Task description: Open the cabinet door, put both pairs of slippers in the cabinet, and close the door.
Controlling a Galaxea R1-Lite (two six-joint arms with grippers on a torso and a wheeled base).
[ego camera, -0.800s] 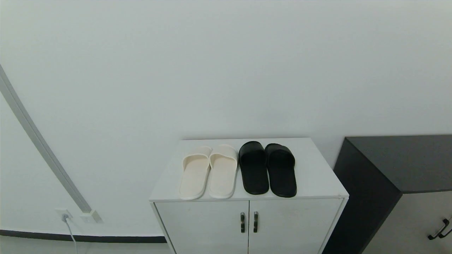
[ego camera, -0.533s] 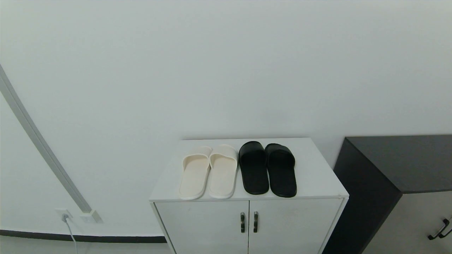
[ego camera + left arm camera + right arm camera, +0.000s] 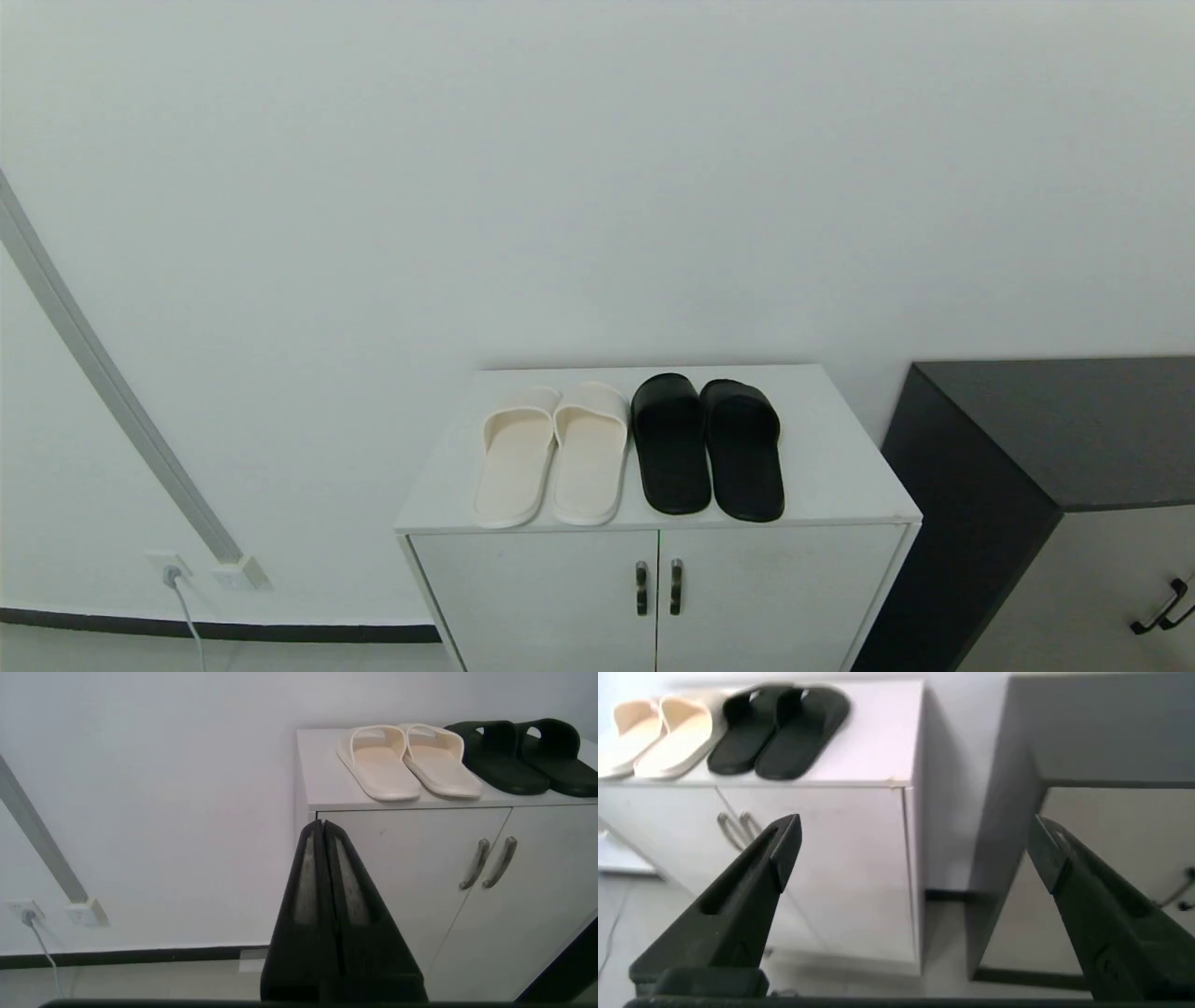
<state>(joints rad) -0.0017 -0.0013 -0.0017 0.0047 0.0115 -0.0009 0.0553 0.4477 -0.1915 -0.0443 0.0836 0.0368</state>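
Left end effector pinched, right end effector wide; slippers atop seemingly closed cabinet.

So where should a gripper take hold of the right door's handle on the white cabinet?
Grip the right door's handle at mid-bar, coming straight from the front with the jaws either side. It is a slim vertical bar standing off the closed door, close beside the left door's handle, so the gap between them looks tight.
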